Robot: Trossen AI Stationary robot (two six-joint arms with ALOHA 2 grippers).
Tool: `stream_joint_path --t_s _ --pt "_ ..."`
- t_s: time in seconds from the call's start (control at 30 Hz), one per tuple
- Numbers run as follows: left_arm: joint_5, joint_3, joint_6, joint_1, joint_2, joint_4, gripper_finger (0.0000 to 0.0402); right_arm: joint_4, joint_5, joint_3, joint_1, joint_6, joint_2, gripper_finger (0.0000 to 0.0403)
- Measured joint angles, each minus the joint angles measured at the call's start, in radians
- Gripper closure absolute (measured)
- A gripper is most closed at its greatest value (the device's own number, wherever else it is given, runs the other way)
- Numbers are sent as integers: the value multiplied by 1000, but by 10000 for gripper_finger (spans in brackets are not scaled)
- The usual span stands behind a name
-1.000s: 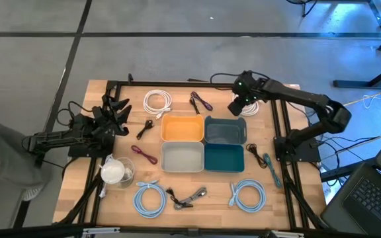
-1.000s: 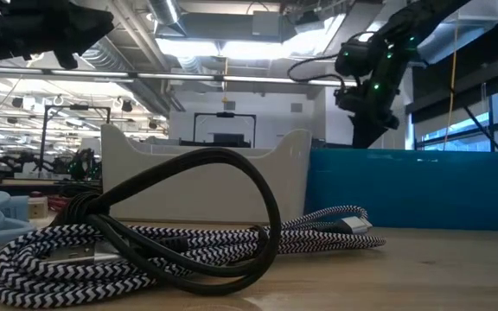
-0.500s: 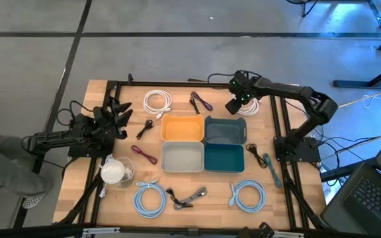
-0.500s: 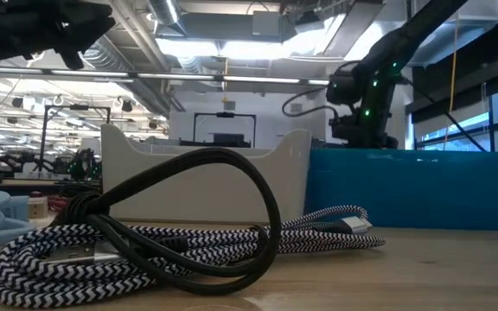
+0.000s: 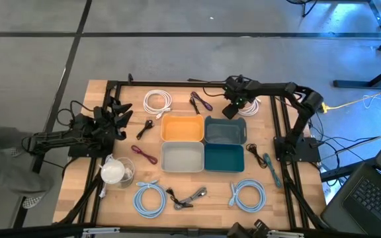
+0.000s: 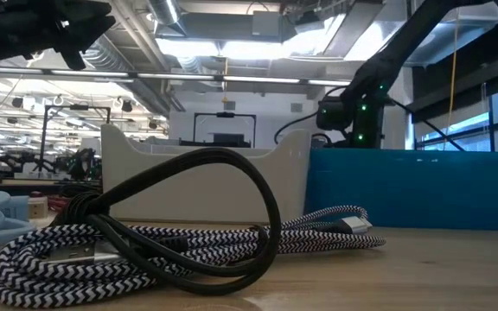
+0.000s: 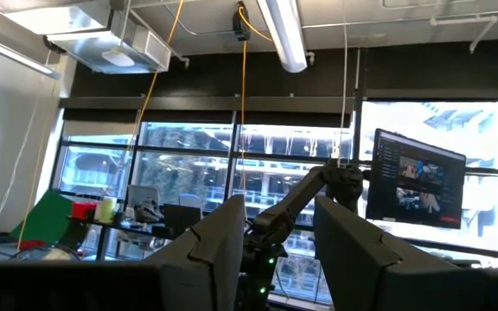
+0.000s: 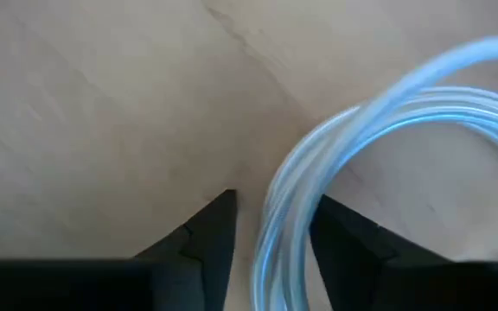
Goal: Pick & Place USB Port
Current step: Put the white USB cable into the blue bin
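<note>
The right gripper is low over the far side of the bench, just behind the grey-blue tray. Its wrist view shows the jaws apart, straddling all the strands on one side of a coiled white cable that lies on the wood; nothing is clamped yet. This cable appears to be the one to pick, and the four trays beside it look like the place to drop it.

The left gripper waits at the left side of the bench, raised, its jaws apart and empty.

Risks from here, as I judge them: the jaws sit over only one side of the coil, so closing there could let the rest uncoil and trail on the lift, snagging the tray rim. The fingertips are very near the wood, so pressing further down could jam them against the bench. The cable is smooth and round and may slip out of a light grip
</note>
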Motion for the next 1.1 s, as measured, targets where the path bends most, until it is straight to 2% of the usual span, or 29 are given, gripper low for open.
stream_joint_path --t_s 0.13,0.17,0.33,0.53,0.67,0.8,0.93,1.1 --pt "0 0 1 0 0 0 269 5 7 -7 1 11 -36 370" --pt "0 0 1 0 0 -1 269 -4 18 -8 0 11 -51 382" --pt "0 0 3 0 0 -4 269 -57 98 -10 2 -1 -167 388" --pt "0 0 3 0 0 -6 269 -148 78 -7 77 42 -394 388" --pt "-1 0 3 0 0 -7 269 -162 -1 -5 203 87 -557 388" --pt "-1 0 3 0 0 -7 269 -159 10 -5 363 195 -689 388" --pt "-1 0 3 0 0 -7 269 -146 145 -5 559 303 -753 388" --pt "-1 0 3 0 0 -7 269 -140 366 -5 820 454 -727 389"
